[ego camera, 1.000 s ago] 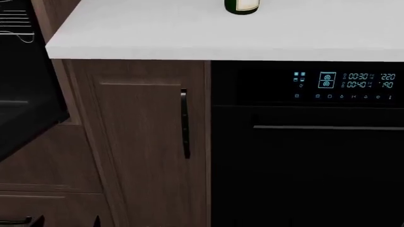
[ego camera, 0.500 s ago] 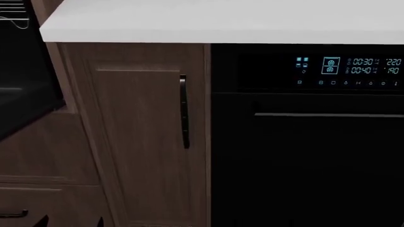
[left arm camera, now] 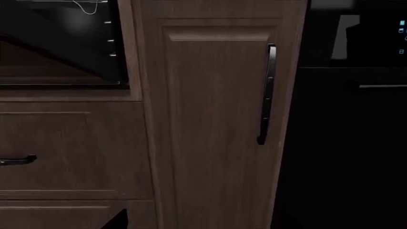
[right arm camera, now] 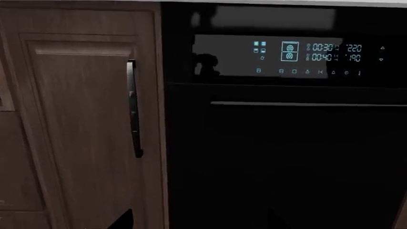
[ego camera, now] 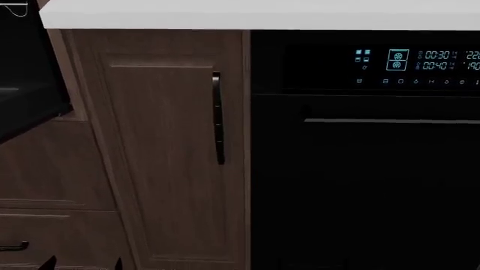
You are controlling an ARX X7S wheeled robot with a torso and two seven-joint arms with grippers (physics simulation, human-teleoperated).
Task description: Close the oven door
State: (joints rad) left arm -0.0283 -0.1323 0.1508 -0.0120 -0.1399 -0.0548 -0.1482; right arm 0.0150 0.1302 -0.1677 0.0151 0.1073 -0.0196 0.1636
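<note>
The oven door is a black slab at the far left edge of the head view, hanging open and sloping down out of the frame. In the left wrist view it slants across the dark oven cavity, where a wire rack shows at the top. My left gripper shows only as two dark fingertips set apart at the bottom of the head view, below and right of the door, with nothing between them. Both left fingertips show in its wrist view. My right gripper faces the black appliance, its fingertips spread wide.
A brown wood cabinet door with a black vertical handle stands at centre. To its right is a black appliance front with a cyan display. Wood drawers sit under the oven. A white countertop runs above.
The head view has dropped: the countertop slid up the frame, the green bottle left the view, and less of the oven door shows at the left edge.
</note>
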